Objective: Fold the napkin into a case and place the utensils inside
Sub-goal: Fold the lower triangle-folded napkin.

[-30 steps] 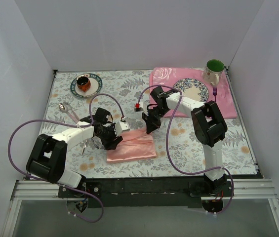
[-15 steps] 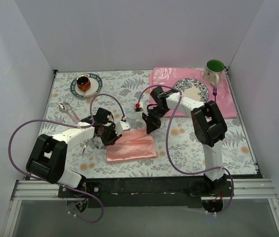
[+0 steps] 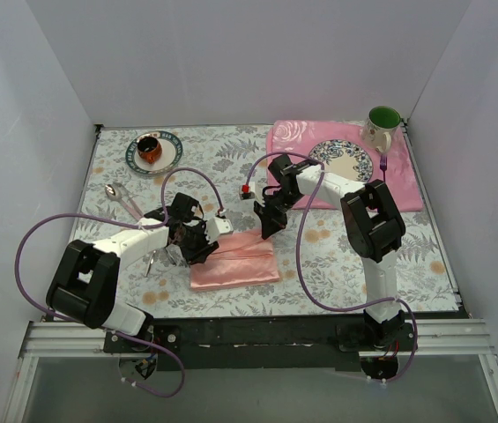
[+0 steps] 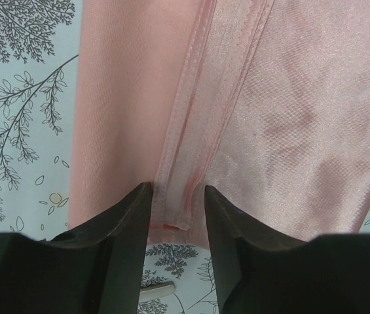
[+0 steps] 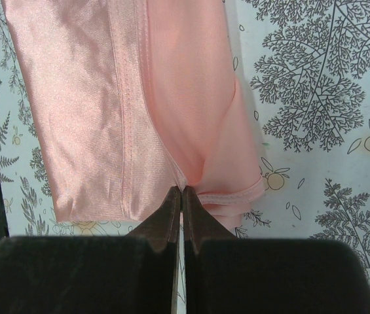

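Patterned plate (image 3: 321, 152) on pink rose placemat (image 3: 288, 141)

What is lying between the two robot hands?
The folded pink napkin stretches between the left gripper and the right gripper; the top view shows it.

Bright, even, diffuse light fills the top view, with only faint soft shadows on the table (image 3: 337, 264) at mid-frame. In both wrist views the napkin (image 4: 289, 131) is sharp, its satin showing pale sheen; the left pincer (image 4: 178, 196) and right pincer (image 5: 182, 196) are near-black, slightly blurred silhouettes along the bottom edge.
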You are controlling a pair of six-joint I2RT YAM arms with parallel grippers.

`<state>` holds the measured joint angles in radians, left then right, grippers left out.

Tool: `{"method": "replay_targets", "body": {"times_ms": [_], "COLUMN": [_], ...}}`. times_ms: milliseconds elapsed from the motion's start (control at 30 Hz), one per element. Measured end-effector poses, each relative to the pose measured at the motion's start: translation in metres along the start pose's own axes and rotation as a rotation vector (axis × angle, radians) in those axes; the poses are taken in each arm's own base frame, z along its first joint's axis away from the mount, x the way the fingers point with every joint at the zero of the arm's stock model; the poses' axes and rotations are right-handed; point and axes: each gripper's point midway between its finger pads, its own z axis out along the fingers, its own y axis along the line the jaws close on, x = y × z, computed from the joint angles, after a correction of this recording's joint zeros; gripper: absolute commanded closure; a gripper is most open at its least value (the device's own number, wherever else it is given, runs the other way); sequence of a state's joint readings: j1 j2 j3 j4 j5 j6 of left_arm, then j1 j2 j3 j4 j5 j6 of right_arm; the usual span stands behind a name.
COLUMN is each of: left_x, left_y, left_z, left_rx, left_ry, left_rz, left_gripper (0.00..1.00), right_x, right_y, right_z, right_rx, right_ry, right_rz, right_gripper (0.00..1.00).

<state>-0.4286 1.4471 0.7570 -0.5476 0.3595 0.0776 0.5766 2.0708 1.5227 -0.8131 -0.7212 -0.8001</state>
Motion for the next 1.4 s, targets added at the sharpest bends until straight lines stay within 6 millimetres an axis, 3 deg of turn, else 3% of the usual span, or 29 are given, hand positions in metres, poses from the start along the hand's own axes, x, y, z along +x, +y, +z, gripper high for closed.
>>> {"method": "replay_targets", "body": {"times_ms": [333,500,1400], "left_x": [0.0,-0.001,-0.01], "left_y": [0.004,0.007,-0.004], "left_z": [0.003,0.003,-0.015], "left_rx": [-0.025,-0.041,0.028], "left_ry": [0.013,0.009,0.026], "left_rz": [0.017,0.021,-0.008], "left_gripper": [0.8,1.0,1.0], "right_x": [0.001,0.002,-0.009], "right_y": [-0.002,-0.002,0.009], "right_z": [0.002,0.003,-0.009], "right_rx": [-0.003,-0.004,-0.02], "right_ry": [0.003,0.004,-0.011], "right_rz": [0.004,0.007,-0.002], "right_gripper": [0.96,0.96,0.95]}}
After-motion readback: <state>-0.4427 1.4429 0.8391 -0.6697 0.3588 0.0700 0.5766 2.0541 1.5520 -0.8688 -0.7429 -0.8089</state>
